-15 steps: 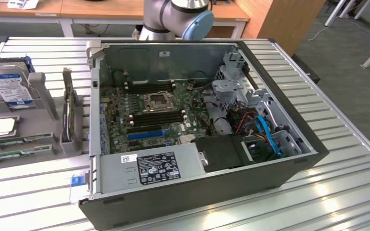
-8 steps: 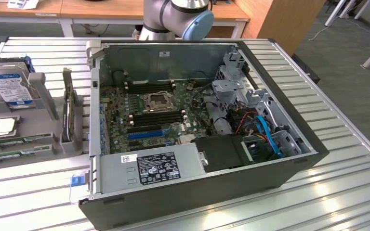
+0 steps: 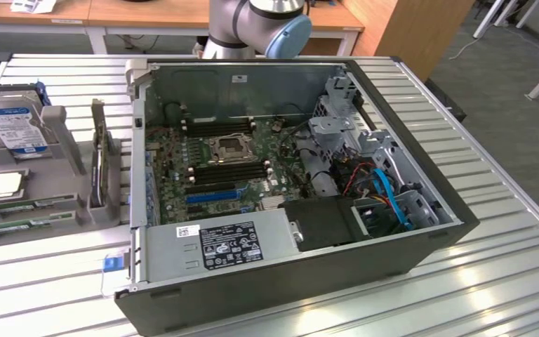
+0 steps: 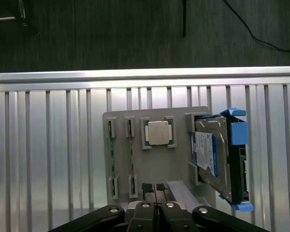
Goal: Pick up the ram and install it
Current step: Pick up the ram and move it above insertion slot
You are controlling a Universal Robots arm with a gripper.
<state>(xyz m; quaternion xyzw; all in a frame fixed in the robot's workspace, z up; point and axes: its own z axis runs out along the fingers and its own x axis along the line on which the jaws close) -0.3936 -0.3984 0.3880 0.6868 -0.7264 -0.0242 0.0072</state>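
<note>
We see the gripper (image 4: 154, 187) with its fingers pressed together on nothing, above the gray tray's (image 4: 149, 164) edge, while the ram (image 4: 111, 157) sits in the tray slot farthest from the hard drive (image 4: 210, 154).

Shiny ribbed metal table (image 4: 48, 159), matt grey plastic tray (image 4: 154, 166), green circuit-board ram (image 4: 111, 154).

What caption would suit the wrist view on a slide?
Shut gripper over a gray tray holding the ram, a processor chip and a hard drive.
</note>
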